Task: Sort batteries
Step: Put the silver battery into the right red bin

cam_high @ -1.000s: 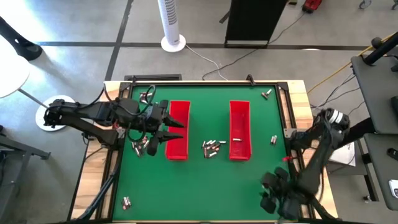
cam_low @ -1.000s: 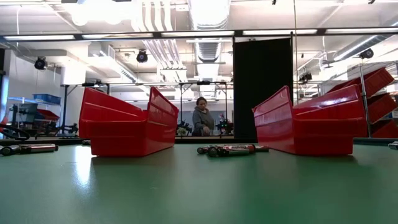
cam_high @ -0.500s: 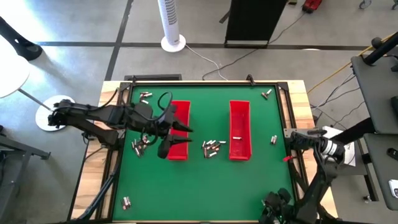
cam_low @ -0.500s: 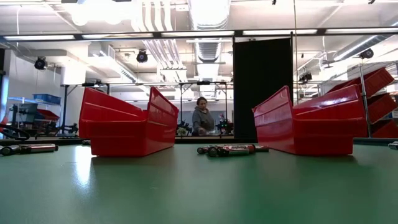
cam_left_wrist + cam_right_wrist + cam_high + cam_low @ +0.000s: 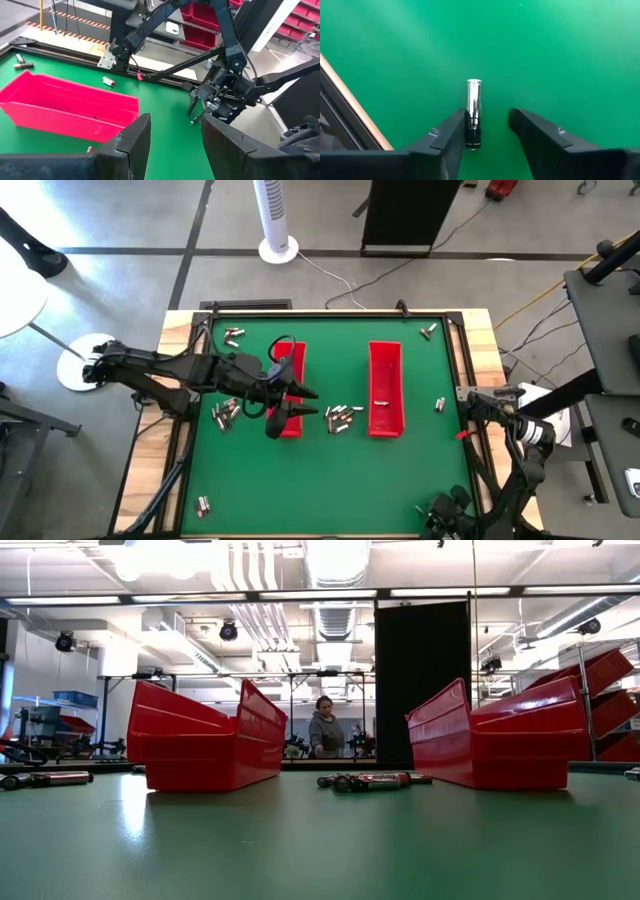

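Note:
Small silvery batteries lie in scattered groups on the green mat: one group (image 5: 340, 417) between the two red trays, one (image 5: 225, 413) left of the left tray (image 5: 290, 360). My left gripper (image 5: 305, 402) hovers open and empty over that tray's near end. My right gripper (image 5: 487, 117) is open at the mat's near right corner (image 5: 445, 515). One battery (image 5: 473, 110), silver with a dark end, lies flat on the mat between its fingers, beside one finger. Another battery (image 5: 381, 404) lies in the right tray (image 5: 385, 360). My right gripper has one finger (image 5: 447, 137) right beside the battery's dark end (image 5: 473, 141); whether it touches, I cannot tell. The other finger stands apart from the battery. The fingers slant down from above and run along the battery, which lies flat on the mat.
More batteries lie at the mat's far left (image 5: 235, 335), far right (image 5: 428, 331), right (image 5: 438, 404) and near left (image 5: 203, 504). A black frame (image 5: 470, 360) borders the mat. A person (image 5: 325, 730) stands far behind the table.
My left gripper has moved toward the table's right and a little toward its near edge, from the left tray's left side to over the tray's near end. My right arm has swung toward the near edge and down, its gripper sinking to the mat.

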Motion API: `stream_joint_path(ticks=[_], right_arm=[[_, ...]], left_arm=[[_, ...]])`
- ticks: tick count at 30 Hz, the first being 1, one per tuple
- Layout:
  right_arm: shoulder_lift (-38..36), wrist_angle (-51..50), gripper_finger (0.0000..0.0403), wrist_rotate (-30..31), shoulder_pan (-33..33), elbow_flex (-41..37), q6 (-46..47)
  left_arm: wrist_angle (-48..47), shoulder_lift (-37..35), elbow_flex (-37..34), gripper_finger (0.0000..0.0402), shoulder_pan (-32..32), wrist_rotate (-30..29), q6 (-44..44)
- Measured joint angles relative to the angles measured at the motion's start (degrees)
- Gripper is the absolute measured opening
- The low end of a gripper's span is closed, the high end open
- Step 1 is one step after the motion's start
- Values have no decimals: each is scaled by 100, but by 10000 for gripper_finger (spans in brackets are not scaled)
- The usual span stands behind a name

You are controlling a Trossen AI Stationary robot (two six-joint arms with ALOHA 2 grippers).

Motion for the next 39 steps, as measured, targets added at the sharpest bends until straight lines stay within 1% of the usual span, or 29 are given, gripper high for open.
stream_joint_path(ticks=[6, 11, 13, 15, 19, 21, 25, 31, 33, 36, 39], right_arm=[[215, 78, 96, 162, -45, -12, -270], [237, 110, 44, 306, -154, -14, -356], [237, 108, 30, 379, -242, -14, -405], [246, 98, 23, 585, -381, -32, -508], [264, 46, 23, 1341, -825, -97, -729], [267, 55, 24, 1559, -1063, -143, -817], [269, 315, 25, 1826, -1441, -233, -1203], [254, 1548, 25, 2118, -1720, -528, -2206], [263, 1852, 26, 2175, -1728, -634, -2241], [267, 1964, 33, 2351, -1722, -743, -2032], [271, 2065, 55, 2470, -1718, -862, -1947]], left_arm=[[218, -131, 0, 155, 2, -4, 7], [265, -222, 2, 155, 4, -52, 22], [316, -244, 2, 155, 4, -57, 49], [419, -260, 2, 155, 4, -61, 136], [622, -260, 2, 155, 22, -202, 256], [686, -260, 2, 155, 32, -212, 280], [682, -261, 2, 155, 30, -214, 223], [684, -280, 2, 155, 30, -210, 19], [686, -286, 2, 155, 30, -207, -56], [686, -293, 2, 155, 30, -192, -144], [704, -298, 2, 155, 30, -165, -174]])
